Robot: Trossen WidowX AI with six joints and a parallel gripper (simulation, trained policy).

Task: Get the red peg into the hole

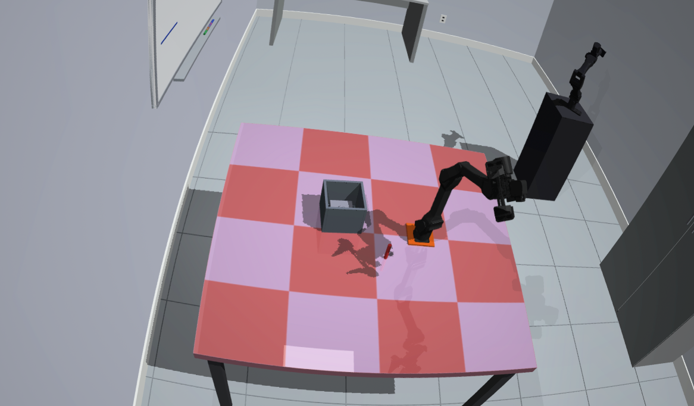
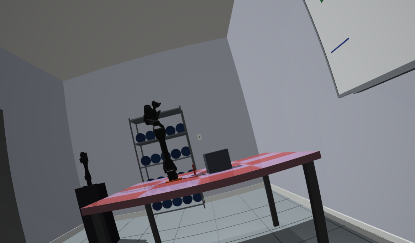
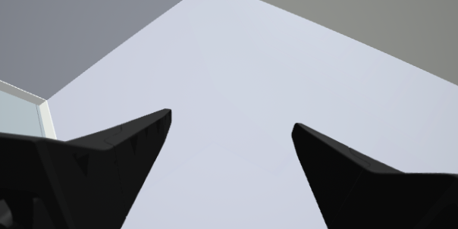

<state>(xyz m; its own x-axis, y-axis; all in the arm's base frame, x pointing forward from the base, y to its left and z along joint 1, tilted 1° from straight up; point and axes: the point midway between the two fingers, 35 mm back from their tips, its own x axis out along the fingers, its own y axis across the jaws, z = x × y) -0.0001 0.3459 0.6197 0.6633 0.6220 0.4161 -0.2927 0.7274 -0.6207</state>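
Note:
The red peg stands upright on the table, between the box and the arm's base and nearer the base. The open grey box stands on the table with its opening upward. A pale part of the plate shows inside it; its hole cannot be made out. My gripper is open, with its two fingers wide apart and nothing between them. It is raised high above the table, well away from the peg and the box. The wrist view shows only walls, ceiling and a bit of floor beyond the fingers.
The arm's orange base plate sits on the checkered table. A second black arm stands on a dark pedestal beyond the table. The box's walls rise around the plate.

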